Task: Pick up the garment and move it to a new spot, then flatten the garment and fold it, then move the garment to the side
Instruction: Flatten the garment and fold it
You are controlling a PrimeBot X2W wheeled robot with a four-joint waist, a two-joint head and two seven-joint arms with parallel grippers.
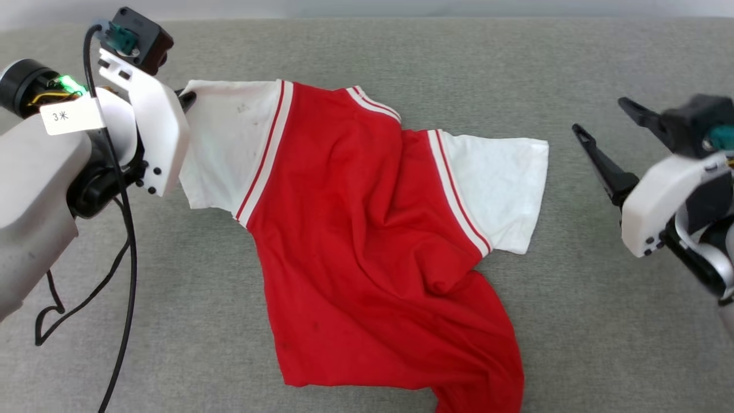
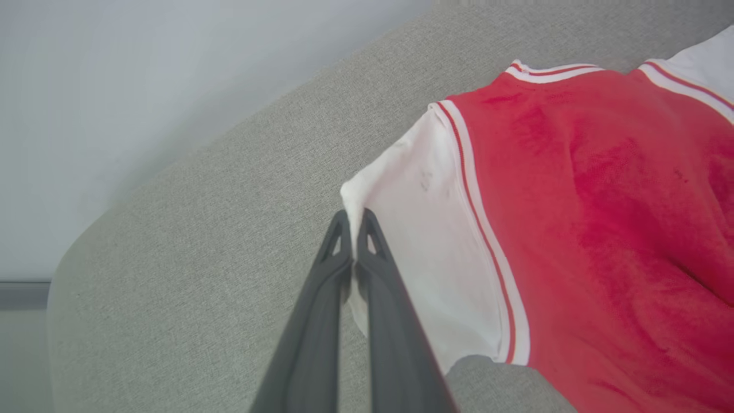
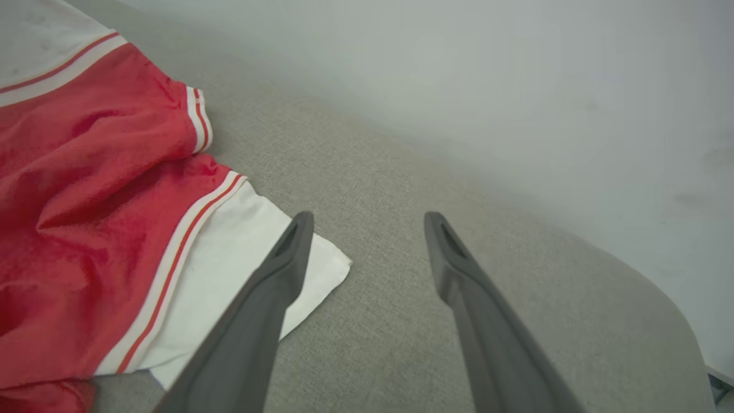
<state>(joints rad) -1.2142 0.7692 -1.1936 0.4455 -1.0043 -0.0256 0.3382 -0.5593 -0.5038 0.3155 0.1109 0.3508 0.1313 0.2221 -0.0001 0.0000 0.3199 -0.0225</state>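
Observation:
The garment (image 1: 367, 241) is a red jersey with white sleeves and red-white striped trim, lying spread but wrinkled on the grey fabric surface (image 1: 573, 321). Its plain red side faces up. My left gripper (image 1: 186, 98) is at the far corner of the left white sleeve. In the left wrist view that gripper (image 2: 354, 221) is shut on the garment (image 2: 573, 201), pinching the sleeve's corner between its two dark fingertips. My right gripper (image 1: 596, 117) hangs open to the right of the other white sleeve, apart from it. The right wrist view shows this gripper (image 3: 367, 221) with fingers wide, near the sleeve corner of the garment (image 3: 114, 189).
The grey fabric surface (image 2: 200, 258) has a rounded far edge against a pale wall (image 3: 516, 86). A black cable (image 1: 123, 241) hangs from my left arm over the surface's left part. Bare fabric lies to the right of the garment and in front of it at left.

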